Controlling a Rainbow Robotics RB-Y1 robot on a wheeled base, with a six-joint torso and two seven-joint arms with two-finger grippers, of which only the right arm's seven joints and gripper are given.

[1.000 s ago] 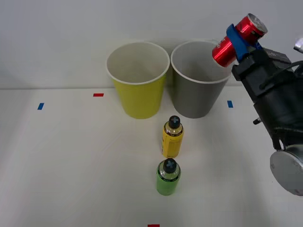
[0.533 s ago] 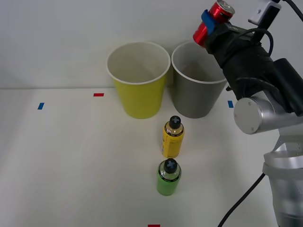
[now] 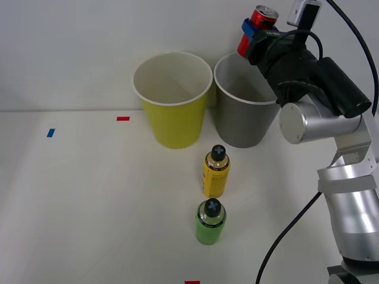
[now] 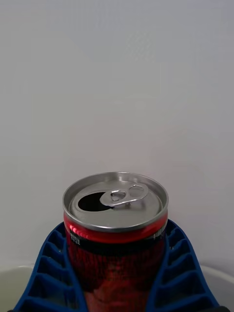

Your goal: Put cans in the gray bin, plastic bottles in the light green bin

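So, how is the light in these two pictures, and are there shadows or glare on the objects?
Front view: soft, even light; the yellow bottle and green bottle cast only faint shadows on the white table, and the arm's silver joint shines a little. Right wrist view: the red can in the right gripper is sharp, with soft glare on its silver top.

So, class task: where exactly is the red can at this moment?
In the front view the red can is held off the table in the right gripper, tilted, above the back rim of the gray bin, which stands right of the yellow-green bin.
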